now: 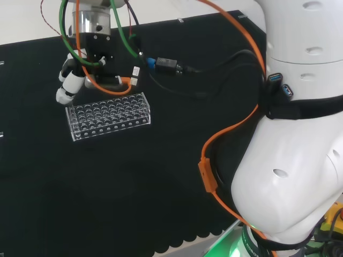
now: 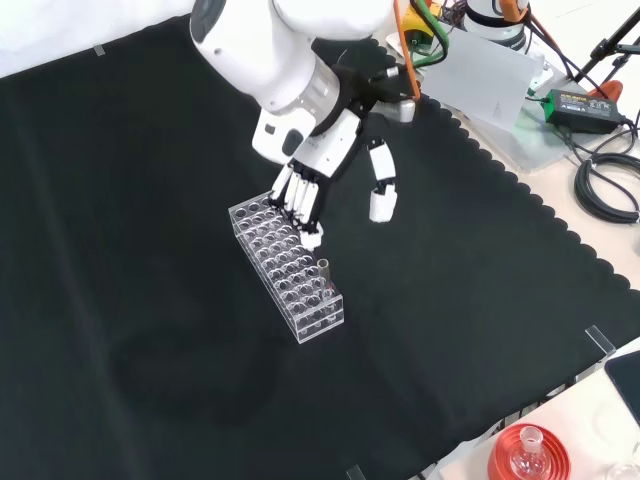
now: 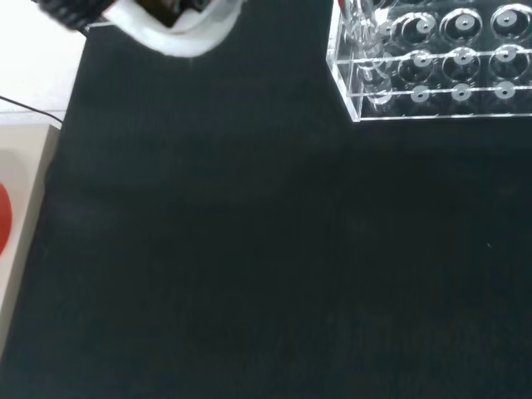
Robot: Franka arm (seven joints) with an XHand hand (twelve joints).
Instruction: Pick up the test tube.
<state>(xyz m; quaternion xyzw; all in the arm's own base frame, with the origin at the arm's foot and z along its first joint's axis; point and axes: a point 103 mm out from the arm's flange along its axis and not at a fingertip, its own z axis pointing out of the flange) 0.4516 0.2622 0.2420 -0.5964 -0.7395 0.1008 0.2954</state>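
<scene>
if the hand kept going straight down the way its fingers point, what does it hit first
Most likely the clear rack: the hand hangs by its near end with fingers pointing down at it. The test tube stands near the same end, off that line. Depth is uncertain.

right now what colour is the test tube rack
Clear, see-through plastic rack; it shows best in the front view.

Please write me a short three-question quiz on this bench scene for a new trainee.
1. True or false: the hand already holds the test tube.
2. In the front view, the tube stands at which end of the rack: A, nearer the camera; B, farther from it?
3. Fill in: the rack rests on a black ____.

Key: 1 false; 2 A; 3 cloth.
</scene>
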